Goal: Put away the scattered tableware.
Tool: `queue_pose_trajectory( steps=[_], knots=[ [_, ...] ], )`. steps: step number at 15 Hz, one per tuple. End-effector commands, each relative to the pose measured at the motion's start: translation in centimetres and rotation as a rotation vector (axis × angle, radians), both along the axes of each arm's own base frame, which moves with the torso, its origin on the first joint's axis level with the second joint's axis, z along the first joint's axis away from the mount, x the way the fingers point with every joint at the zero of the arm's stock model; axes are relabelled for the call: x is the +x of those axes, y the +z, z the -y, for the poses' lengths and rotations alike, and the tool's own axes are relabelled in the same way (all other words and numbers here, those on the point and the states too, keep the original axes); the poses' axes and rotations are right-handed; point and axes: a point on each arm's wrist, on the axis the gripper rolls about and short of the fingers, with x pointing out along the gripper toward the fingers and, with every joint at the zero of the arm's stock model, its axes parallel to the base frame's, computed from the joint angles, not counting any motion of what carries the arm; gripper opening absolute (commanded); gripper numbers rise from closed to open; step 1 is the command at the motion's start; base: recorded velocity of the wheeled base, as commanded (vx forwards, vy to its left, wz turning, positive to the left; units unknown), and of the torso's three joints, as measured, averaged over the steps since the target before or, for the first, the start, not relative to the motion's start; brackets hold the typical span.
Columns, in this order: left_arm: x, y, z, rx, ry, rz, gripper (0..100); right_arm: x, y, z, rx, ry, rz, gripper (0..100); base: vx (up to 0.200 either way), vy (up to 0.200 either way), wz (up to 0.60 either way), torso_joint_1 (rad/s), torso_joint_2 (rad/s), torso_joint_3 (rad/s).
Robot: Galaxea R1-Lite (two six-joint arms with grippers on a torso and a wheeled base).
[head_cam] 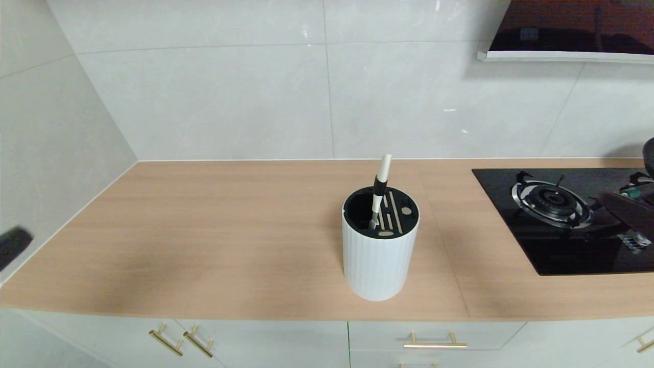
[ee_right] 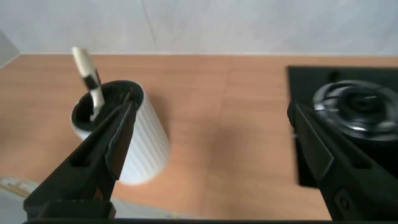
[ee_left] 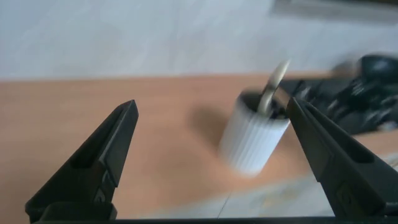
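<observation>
L gripper (ee_left: 210,104) & R gripper (ee_right: 210,107) spread wide, empty; utensil (head_cam: 380,186) near-upright in holder (head_cam: 377,260), handle up.

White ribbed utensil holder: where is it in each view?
Head view: utensil holder mid-counter, beside the gas hob.
Left wrist view: utensil holder framed by open left gripper.
Right wrist view: utensil holder partly behind open right gripper.
Shared landmark: cream-and-black utensil handle standing in it.
</observation>
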Motion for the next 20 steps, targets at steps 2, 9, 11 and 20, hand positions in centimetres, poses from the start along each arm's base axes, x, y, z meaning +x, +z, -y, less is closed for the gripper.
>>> queue_pose_trajectory(
  steps=[2, 9, 11, 20],
  knots=[
    [-7.4, -6.3, -3.3, 0.007, 0.084, 0.025, 100, -9.8, -3.2, 3.7, -0.018, -0.171, 0.164, 100, 0.000, 0.000, 0.00, 0.000, 0.00, 0.000],
    [-8.1, -8.9, -2.6, -0.075, 0.374, 0.016, 100, -15.7, -8.2, 3.4, -0.162, -0.273, 0.249, 100, 0.000, 0.000, 0.00, 0.000, 0.00, 0.000],
    [-7.8, -9.5, -2.2, -0.062, 0.415, -0.003, 100, -14.4, -10.3, 3.6, -0.198, -0.354, 0.165, 100, 0.000, 0.000, 0.00, 0.000, 0.00, 0.000],
    [-5.8, -16.9, -1.8, 0.171, 0.462, -0.060, 100, -12.3, -16.2, 3.5, -0.141, -0.262, -0.074, 100, 0.000, 0.000, 0.00, 0.000, 0.00, 0.000]
  ],
)
